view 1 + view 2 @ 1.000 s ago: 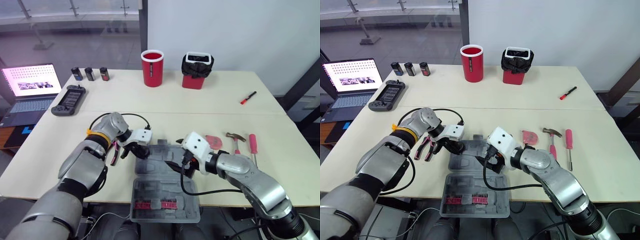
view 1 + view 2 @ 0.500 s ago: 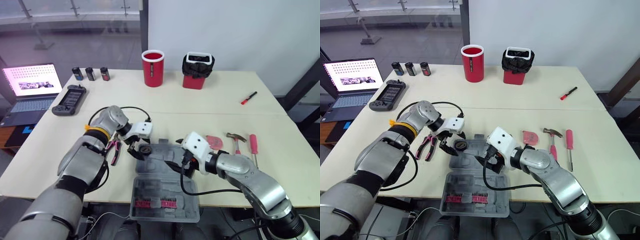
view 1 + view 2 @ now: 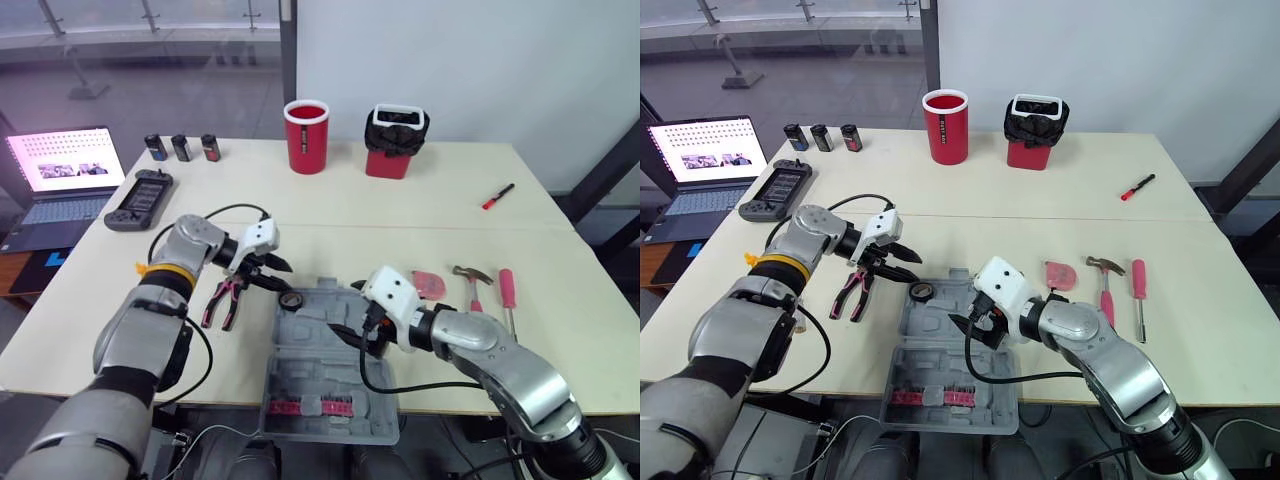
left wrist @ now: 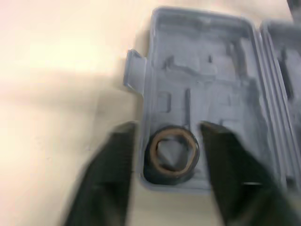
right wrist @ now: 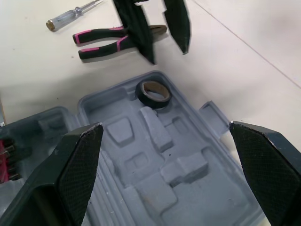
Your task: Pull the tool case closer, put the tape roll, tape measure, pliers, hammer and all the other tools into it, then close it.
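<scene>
Tape roll [image 3: 291, 299] sits in tool case [image 3: 312, 352], far-left pocket. L gripper [image 3: 278, 276] spread open, empty, just above it. R gripper [image 3: 355, 335] wide open, empty, over case middle. Next prob. pliers [image 3: 225, 300], just left of case: clear case rim, grab mid-handles. Open table left of case; R arm crowds its right half.

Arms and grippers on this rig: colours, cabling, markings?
Both arms: silver-grey shells, black joints. Each wrist has a white boxy module and looping black cable. The left gripper and right gripper have two black fingers each. Orange-yellow band on left forearm.
</scene>
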Controlling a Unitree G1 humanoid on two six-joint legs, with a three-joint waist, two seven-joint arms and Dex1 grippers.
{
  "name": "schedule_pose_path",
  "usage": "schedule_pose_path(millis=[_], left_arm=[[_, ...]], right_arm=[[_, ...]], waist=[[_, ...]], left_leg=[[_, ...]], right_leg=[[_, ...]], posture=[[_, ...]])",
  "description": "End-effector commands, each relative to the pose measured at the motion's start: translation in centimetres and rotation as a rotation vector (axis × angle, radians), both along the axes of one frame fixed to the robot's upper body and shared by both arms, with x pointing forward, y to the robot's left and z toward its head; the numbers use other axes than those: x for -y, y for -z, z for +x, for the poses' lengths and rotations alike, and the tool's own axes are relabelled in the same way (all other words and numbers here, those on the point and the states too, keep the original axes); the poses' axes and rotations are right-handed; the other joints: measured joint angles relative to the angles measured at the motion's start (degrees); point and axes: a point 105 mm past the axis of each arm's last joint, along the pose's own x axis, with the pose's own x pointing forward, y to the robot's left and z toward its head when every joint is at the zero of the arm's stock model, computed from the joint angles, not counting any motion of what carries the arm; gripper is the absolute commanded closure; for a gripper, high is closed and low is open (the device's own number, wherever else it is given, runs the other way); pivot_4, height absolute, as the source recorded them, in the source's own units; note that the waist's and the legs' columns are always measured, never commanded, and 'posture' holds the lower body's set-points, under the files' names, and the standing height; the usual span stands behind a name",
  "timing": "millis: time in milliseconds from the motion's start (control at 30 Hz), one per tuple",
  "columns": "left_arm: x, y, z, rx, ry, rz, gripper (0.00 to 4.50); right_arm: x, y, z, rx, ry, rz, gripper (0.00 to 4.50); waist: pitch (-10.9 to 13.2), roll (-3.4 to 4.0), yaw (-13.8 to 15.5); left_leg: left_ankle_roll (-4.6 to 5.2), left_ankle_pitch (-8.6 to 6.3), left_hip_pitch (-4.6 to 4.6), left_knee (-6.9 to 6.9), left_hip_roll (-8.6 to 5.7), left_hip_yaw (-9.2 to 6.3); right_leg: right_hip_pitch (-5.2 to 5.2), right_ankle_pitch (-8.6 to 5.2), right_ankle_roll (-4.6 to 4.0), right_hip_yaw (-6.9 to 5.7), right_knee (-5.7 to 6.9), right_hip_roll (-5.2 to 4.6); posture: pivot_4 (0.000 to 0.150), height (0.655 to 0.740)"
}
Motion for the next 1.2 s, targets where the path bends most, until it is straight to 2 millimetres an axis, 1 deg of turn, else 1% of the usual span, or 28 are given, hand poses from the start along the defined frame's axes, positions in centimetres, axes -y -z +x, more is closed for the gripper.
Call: schedule_pose_path(millis=[33, 133, 233, 433, 633, 733, 900, 1067, 1200], left_arm=[[-0.2, -0.8, 0.5, 0.010, -0.092, -0.147, 2.80], [-0.3, -0.1, 0.5, 0.020, -0.140, -0.185, 2.80], [0.0, 0.8, -0.1, 0.021, -0.132, -0.201, 2.80], [0.6, 2.1, -0.3, 0.070, -0.149, -0.201, 2.80], [0.9, 3.6, -0.6, 0.157, -0.120, -0.118, 2.80], [0.3, 5.2, -0.9, 0.222, -0.100, -0.016, 2.80], [-0.2, 7.1, -1.5, 0.280, -0.056, 0.097, 2.80], [-0.3, 7.9, -1.7, 0.272, -0.064, 0.109, 2.80], [-0.1, 7.5, -1.3, 0.260, -0.100, 0.067, 2.80]], right_arm=[[-0.3, -1.2, -0.5, 0.050, -0.015, 0.020, 0.00], [-0.2, -1.2, -0.5, 0.048, -0.013, 0.020, 0.00], [-0.1, -1.1, -0.5, 0.045, -0.010, 0.018, 0.00], [-0.1, -1.0, -0.5, 0.044, -0.007, 0.017, 0.00], [-0.1, -1.1, -0.6, 0.047, -0.003, 0.022, 0.00], [-0.1, -1.2, -0.6, 0.051, 0.001, 0.021, 0.00], [0.0, -1.3, -0.5, 0.054, 0.004, 0.021, 0.00], [0.0, -1.5, -0.5, 0.059, 0.004, 0.025, 0.00], [0.1, -1.5, -0.4, 0.059, 0.005, 0.023, 0.00]], waist=[[0.0, 0.00, -0.1], [0.0, 0.00, 0.0], [0.0, 0.00, 0.0], [0.0, 0.00, 0.1], [0.0, 0.01, 0.1], [0.0, 0.01, 0.1], [0.0, 0.02, 0.1], [-0.1, 0.04, 0.1], [-0.1, 0.05, 0.0]], left_leg=[[0.00, 0.00, 0.01, 0.00, 0.01, 0.00], [0.00, 0.00, 0.02, -0.01, 0.02, -0.01], [0.00, 0.00, 0.02, 0.00, 0.02, -0.01], [0.00, 0.00, 0.02, 0.03, 0.01, -0.01], [0.00, 0.00, 0.03, 0.02, 0.02, -0.01], [0.00, 0.00, 0.04, 0.03, 0.02, -0.01], [0.00, 0.00, 0.07, 0.02, 0.02, -0.01], [0.00, 0.00, 0.17, 0.03, 0.01, -0.01], [0.00, 0.00, 0.19, 0.03, 0.01, -0.01]], right_leg=[[0.00, 0.00, -0.01, 0.00, 0.01, 0.01], [0.00, 0.01, -0.02, 0.00, 0.02, 0.02], [0.01, 0.01, -0.02, 0.00, 0.01, 0.01], [0.03, 0.03, -0.04, 0.00, 0.02, 0.00], [0.02, 0.03, -0.05, 0.00, 0.02, 0.01], [0.03, 0.03, -0.05, 0.00, 0.02, 0.01], [0.06, 0.03, -0.05, 0.00, 0.02, 0.01], [0.19, 0.03, -0.05, 0.00, 0.01, 0.01], [0.20, 0.03, -0.05, 0.00, 0.01, 0.01]], posture=[[0.150, 0.7387], [0.150, 0.7387], [0.150, 0.7387], [0.150, 0.7387], [0.150, 0.7387], [0.150, 0.7387], [0.150, 0.7387], [0.150, 0.7387], [0.150, 0.7387]])
